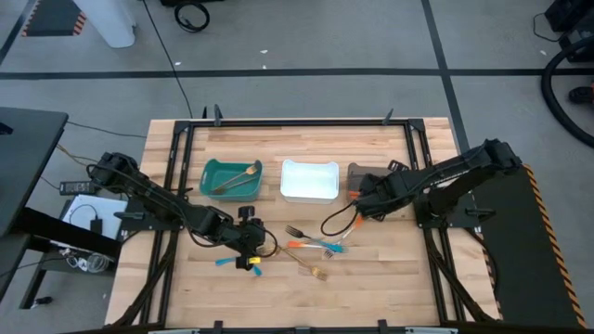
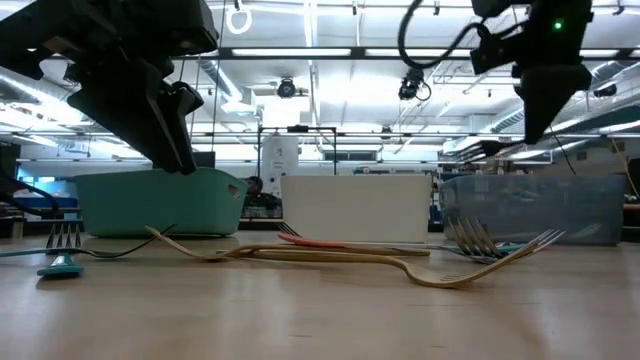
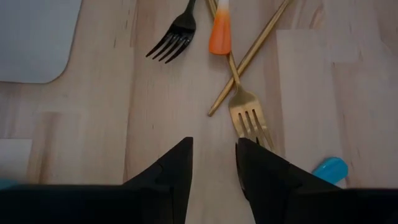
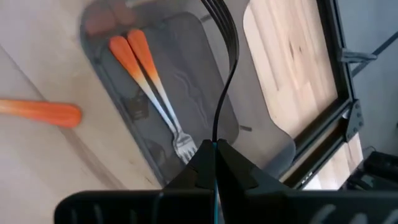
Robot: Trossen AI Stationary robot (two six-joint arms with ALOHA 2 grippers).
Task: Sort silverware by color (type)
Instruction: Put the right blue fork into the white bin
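Where forks scatter mid-table, left hand (image 3: 212, 163) open (empty), right hand (image 4: 214, 149) closed on black fork (image 4: 225, 56) above grey bin (image 4: 186, 74).

My wooden table (image 1: 390, 278) sits on grey floor (image 1: 306, 37) with black tape lines (image 1: 306, 71); ceiling strip lights (image 2: 330, 52) glow overhead.

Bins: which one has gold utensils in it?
The teal bin, nearest the left arm. Gold utensils lie inside it; the white bin beside it looks empty.
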